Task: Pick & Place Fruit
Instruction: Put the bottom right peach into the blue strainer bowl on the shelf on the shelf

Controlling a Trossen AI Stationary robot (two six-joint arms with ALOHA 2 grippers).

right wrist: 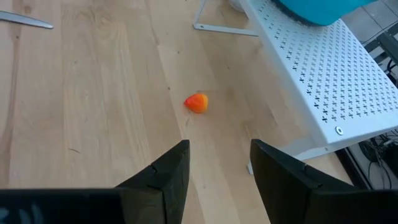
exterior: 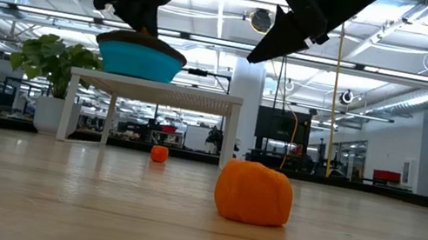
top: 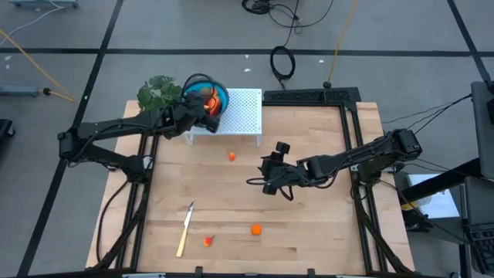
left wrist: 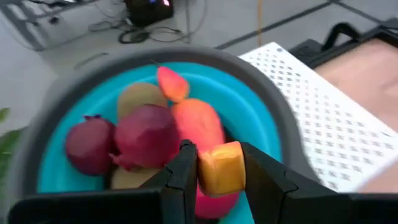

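Left gripper poised over the blue bowl, which stands on the white perforated stand at about 11 o'clock on the table. Its fingers are closed part-way on a small orange piece, held above the fruit already in the bowl: two dark red round pieces, olive-brown ovals and a larger red-orange piece. The step in hand appears to be the placing; the next move calls for the fingers to part so that the piece falls inside the rim.

Right gripper hangs above the table near its centre, fingers apart and holding nothing. Another orange piece lies on the wood ahead of it, at about 10 o'clock from the gripper in the high view. Picking it up calls for a reach forward, then a descent astride it.

Two more orange pieces lie toward 6 o'clock, near the knife.
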